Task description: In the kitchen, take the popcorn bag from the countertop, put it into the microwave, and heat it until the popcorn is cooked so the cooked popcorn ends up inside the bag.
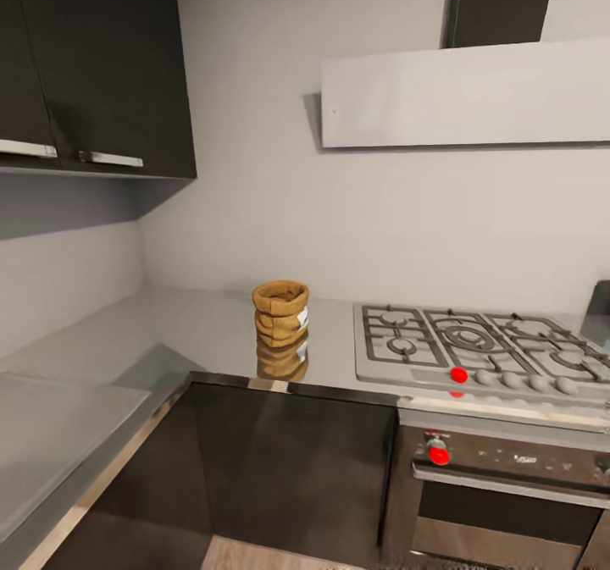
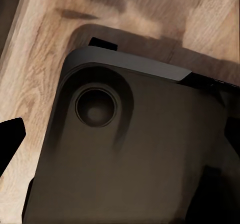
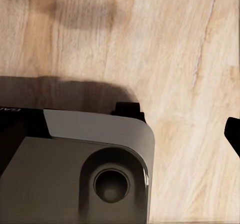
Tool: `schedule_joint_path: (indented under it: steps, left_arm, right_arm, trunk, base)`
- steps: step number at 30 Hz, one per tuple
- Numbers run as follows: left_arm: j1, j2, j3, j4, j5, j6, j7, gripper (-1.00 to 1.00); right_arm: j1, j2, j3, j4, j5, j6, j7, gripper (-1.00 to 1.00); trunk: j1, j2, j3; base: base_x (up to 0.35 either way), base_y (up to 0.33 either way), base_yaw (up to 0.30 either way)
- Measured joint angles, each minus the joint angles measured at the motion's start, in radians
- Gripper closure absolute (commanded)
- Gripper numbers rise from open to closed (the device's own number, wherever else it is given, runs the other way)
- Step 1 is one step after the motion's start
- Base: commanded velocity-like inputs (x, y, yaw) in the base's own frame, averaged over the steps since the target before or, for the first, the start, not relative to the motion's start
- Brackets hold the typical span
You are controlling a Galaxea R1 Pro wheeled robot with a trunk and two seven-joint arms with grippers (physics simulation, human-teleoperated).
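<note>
The head camera faces the countertop (image 1: 195,333) corner from nearby; both wrist cameras look down onto wood floor (image 3: 175,49).

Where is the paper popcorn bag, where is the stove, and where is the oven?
popcorn bag (image 1: 280,314): head view, middle of its crumpled tan side.
gas hob (image 1: 474,341): head view, its centre burner grate.
oven (image 1: 500,502): head view, the dark door under the handle.
</note>
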Motion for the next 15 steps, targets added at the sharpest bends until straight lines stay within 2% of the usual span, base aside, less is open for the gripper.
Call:
schedule_joint_path:
  steps: [15]
  left_arm:
    - [0.0,-0.003,0.004,-0.001,0.005,-0.001,0.011,-1.0]
  right_arm:
    - [0.0,0.002,0.001,0.0,0.005,-0.003,0.0,-1.0]
  trunk:
    - [0.0,0.0,-0.001]
  base:
    - [0.0,0.0,-0.016]
